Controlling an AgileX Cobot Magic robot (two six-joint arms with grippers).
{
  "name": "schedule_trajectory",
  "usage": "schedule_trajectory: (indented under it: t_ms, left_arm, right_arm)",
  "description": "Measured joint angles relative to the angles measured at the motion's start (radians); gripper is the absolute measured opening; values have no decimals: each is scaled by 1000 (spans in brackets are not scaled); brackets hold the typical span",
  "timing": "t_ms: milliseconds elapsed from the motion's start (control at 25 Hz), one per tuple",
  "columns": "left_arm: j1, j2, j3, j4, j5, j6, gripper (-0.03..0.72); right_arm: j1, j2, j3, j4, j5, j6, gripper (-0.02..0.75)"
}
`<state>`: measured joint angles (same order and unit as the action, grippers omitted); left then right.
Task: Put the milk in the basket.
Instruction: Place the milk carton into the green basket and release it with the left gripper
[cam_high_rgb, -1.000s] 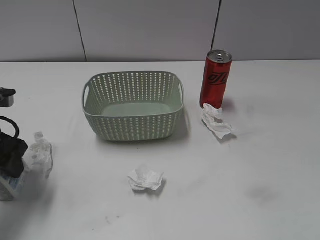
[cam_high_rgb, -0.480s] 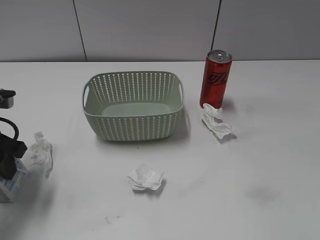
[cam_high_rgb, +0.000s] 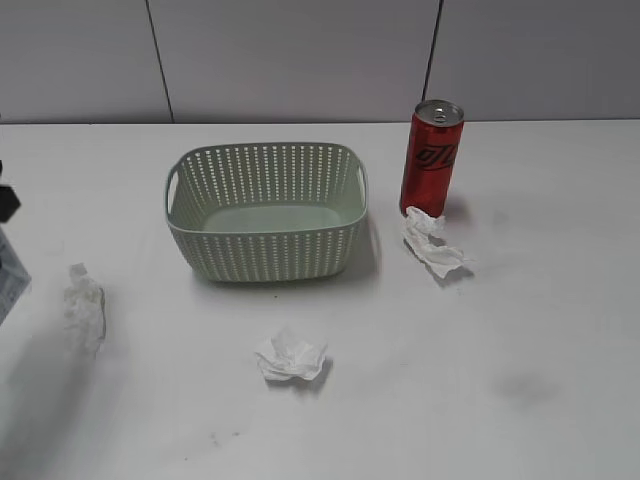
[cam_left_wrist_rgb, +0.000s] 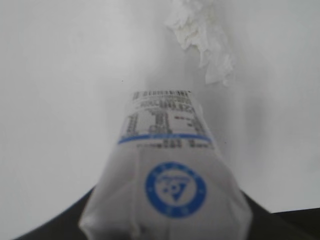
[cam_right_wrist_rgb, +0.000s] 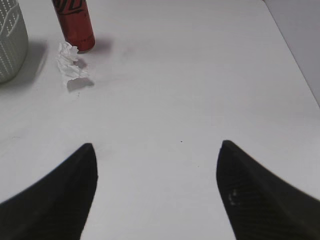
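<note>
Lifted since half a sec ago: the small white milk carton with blue print (cam_left_wrist_rgb: 167, 170) has come up off the white tabletop (cam_high_rgb: 480, 400) and now sits at the far left edge of my ext. view, w/ the left gripper (cam_left_wrist_rgb: 165, 227) clamped on its near end (jaws mostly out of shot). Crumpled white tissue (cam_left_wrist_rgb: 202, 37) lies just beyond it. Pale sage-green slotted plastic basket (cam_high_rgb: 266, 250) stands well apart, centre-table, beside the red can (cam_high_rgb: 431, 155). Right gripper (cam_right_wrist_rgb: 156, 165) is spread wide, holding nothing.
</note>
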<state>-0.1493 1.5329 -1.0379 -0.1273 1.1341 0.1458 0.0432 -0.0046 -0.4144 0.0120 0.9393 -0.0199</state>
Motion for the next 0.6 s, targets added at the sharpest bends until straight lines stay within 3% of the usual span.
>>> schedule_trajectory:
  t_ms: [240,600]
  left_arm:
    - [-16,-6,-249,-2,77,0,330]
    - [-135,101,-548,-51,93,0,329]
  right_arm:
    - [0,0,0,0,0,0,589]
    - [0,0,0,0,0,0,589]
